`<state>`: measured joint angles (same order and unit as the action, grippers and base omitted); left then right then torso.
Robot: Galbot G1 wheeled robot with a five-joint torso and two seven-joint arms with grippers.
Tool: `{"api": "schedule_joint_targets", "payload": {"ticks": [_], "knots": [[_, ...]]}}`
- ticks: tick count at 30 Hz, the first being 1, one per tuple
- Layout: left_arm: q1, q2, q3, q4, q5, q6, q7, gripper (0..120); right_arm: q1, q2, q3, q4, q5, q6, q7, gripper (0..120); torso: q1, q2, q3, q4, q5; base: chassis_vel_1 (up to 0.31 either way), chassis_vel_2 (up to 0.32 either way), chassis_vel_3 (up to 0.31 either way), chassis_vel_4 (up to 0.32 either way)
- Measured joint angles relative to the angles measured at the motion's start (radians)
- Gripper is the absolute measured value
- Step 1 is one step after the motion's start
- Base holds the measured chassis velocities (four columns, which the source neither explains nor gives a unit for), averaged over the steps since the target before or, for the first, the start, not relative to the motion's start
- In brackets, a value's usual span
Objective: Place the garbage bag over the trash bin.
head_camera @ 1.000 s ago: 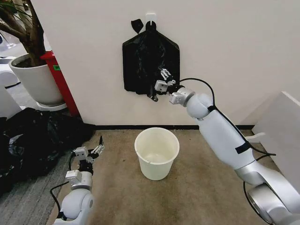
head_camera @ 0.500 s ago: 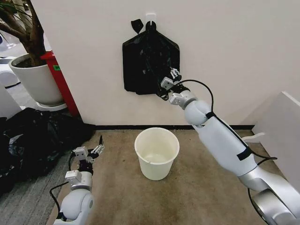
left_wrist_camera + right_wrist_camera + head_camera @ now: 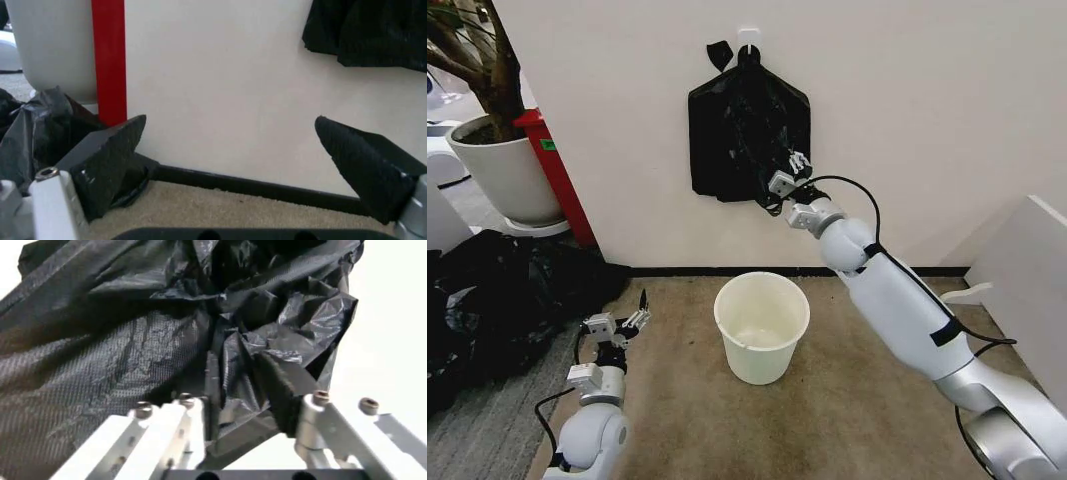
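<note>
the garbage bag hangs flat on the wall from a hook, straight above the trash bin on the carpet — up where an arm can reach it. the right gripper is at the bag's lower corner, jaws narrowed around a fold of film, likely to tug it off. the left gripper waits low, left of the bin, jaws wide and empty.
</note>
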<state>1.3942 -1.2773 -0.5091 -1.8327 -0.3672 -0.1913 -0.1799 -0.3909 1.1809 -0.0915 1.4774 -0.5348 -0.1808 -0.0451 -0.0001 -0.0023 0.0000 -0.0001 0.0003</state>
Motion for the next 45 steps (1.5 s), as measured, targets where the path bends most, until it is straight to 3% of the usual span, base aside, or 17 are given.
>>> {"api": "schedule_joint_targets", "payload": {"ticks": [5,8,10,14,15,17,21,23,24,27,31,37,45], "knots": [[-0.001,0.002,-0.001,-0.001,0.000,0.000,0.000,100,-0.004,0.002,0.005,0.006,-0.005,-0.028,0.016,0,0.000,0.000,0.000,0.0000,-0.0001,0.000,0.000,0.000,0.000],[-0.003,0.004,-0.002,-0.005,-0.001,0.000,-0.001,100,-0.006,0.002,0.005,0.013,0.022,-0.039,0.040,0,0.000,0.000,0.000,0.0000,-0.0001,0.000,0.000,0.000,0.000],[-0.008,0.010,-0.002,-0.015,-0.010,-0.004,-0.001,100,-0.009,0.001,-0.004,0.027,0.115,-0.052,0.088,0,0.000,0.000,0.000,-0.0001,-0.0002,0.000,0.000,0.000,0.000],[-0.027,0.045,0.002,-0.035,-0.067,-0.043,0.043,100,-0.013,-0.004,-0.046,0.077,0.422,-0.052,0.207,0,0.000,0.000,0.000,0.0000,-0.0003,0.000,0.000,0.000,0.000],[-0.043,0.086,0.012,-0.053,-0.121,-0.079,0.092,100,-0.015,-0.006,-0.067,0.116,0.614,-0.034,0.263,0,0.000,0.000,0.000,0.0001,-0.0003,0.000,0.000,0.000,0.000],[-0.049,0.100,0.016,-0.058,-0.140,-0.091,0.108,100,-0.016,-0.006,-0.074,0.131,0.683,-0.024,0.283,0,0.000,0.000,0.000,0.0000,-0.0002,0.000,0.000,0.000,0.000],[-0.130,0.264,0.049,-0.078,-0.267,-0.168,0.240,100,-0.023,0.012,-0.090,0.210,1.034,0.028,0.374,0,0.000,0.000,0.000,-0.0002,-0.0003,0.000,0.000,0.000,0.000],[-0.180,0.334,0.057,-0.074,-0.303,-0.186,0.284,100,-0.023,0.025,-0.091,0.221,1.110,0.067,0.374,0,0.000,0.000,0.000,-0.0003,-0.0001,0.000,0.000,0.000,0.000],[-0.180,0.334,0.057,-0.074,-0.303,-0.186,0.284,100,-0.023,0.025,-0.091,0.221,1.110,0.067,0.374,0,0.000,0.000,0.000,-0.0003,-0.0001,0.000,0.000,0.000,0.000],[-0.280,0.439,0.073,-0.040,-0.322,-0.202,0.330,100,-0.011,0.063,-0.103,0.202,1.183,0.140,0.341,0,0.000,0.000,0.000,-0.0002,-0.0003,0.000,0.000,0.000,0.000],[-0.409,0.509,0.095,0.039,-0.316,-0.227,0.385,100,0.009,0.123,-0.119,0.167,1.234,0.200,0.317,0,0.000,0.000,0.000,0.0006,-0.0006,0.000,0.000,0.000,0.000],[-0.549,0.549,0.147,0.105,-0.318,-0.238,0.417,100,0.004,0.135,-0.119,0.153,1.215,0.228,0.295,0,0.000,0.000,0.000,-0.0002,-0.0002,0.000,0.000,0.000,0.000],[-0.789,0.577,0.321,0.237,-0.292,-0.234,0.413,100,-0.012,0.133,-0.105,0.132,1.173,0.231,0.290,0,0.000,0.000,0.000,0.0002,0.0002,0.000,0.000,0.000,0.000]]}}
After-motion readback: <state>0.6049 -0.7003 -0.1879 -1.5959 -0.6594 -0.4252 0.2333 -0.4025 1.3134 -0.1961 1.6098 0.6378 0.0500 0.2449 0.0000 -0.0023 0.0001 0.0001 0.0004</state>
